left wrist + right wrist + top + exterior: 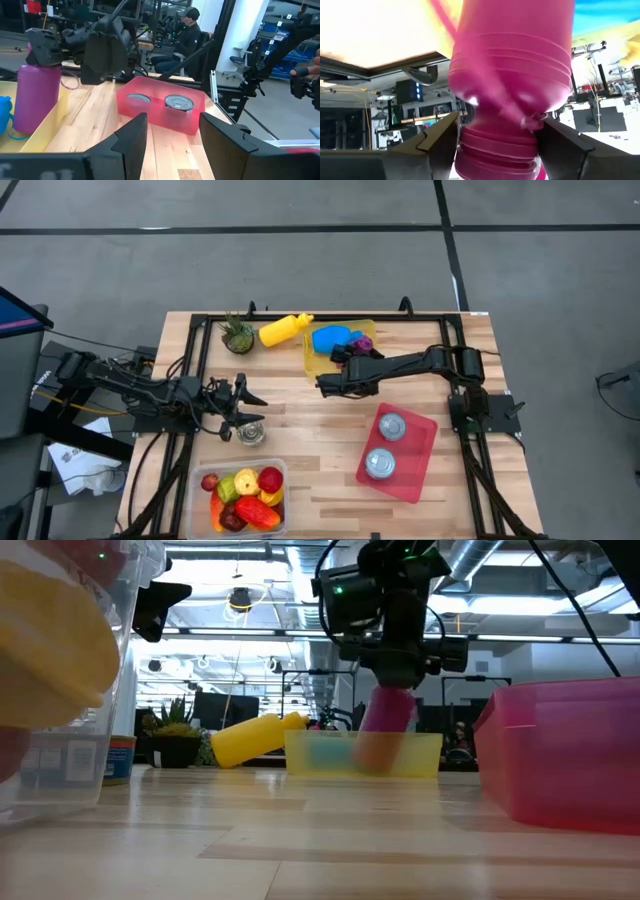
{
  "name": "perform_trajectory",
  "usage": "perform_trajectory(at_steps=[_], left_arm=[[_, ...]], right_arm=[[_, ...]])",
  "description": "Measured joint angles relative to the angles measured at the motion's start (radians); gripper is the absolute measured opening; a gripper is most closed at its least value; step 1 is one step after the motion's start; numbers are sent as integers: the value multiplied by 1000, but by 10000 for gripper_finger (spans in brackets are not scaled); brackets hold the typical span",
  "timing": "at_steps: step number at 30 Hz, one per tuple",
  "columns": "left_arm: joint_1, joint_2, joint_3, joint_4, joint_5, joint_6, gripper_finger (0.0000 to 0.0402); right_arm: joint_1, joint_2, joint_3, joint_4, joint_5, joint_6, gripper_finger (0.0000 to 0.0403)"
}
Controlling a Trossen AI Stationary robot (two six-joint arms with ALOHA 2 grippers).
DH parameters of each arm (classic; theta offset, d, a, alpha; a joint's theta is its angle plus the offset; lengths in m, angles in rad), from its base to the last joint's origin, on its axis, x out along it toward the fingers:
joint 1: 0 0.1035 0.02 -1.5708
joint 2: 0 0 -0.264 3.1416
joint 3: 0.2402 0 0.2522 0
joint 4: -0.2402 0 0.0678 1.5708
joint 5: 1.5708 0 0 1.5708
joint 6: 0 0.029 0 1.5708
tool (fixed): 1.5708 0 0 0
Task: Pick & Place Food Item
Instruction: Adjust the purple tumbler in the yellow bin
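Your right gripper sits over the yellow tray at the back of the counter, its fingers flanking the cap end of a magenta bottle. From the wrist view you cannot tell for sure whether the fingers press the cap or stand just off it; they look close on both sides. The bottle stands upright in the tray, its lower part behind the tray's translucent wall in the low view. A blue item lies in the same tray, beside the bottle.

Your left gripper is at the counter's left side, jaws apart and holding nothing, just beside a small jar.

Further out, a yellow squeeze bottle lies on its side near a small potted plant at the back left. A red tray at the right holds two cans. At the front, a clear tub holds mixed toy fruit. A seated person shows beyond the counter.
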Motion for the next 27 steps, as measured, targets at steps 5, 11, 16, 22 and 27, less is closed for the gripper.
perform_trajectory(at_steps=[5,11,16,22,27], left_arm=[[0,0,0,0,0,-2,172],[0,0,0,-5,2,-3,172],[0,0,0,-7,4,-3,172],[0,0,0,-8,4,-3,172],[0,0,0,-8,3,-3,172]], right_arm=[[0,2,47,0,-8,-13,214],[0,2,76,-1,-26,-14,207],[-1,2,76,-26,-77,-27,220],[-1,2,76,-71,-96,-31,209],[-1,0,76,-123,-128,-30,206]])
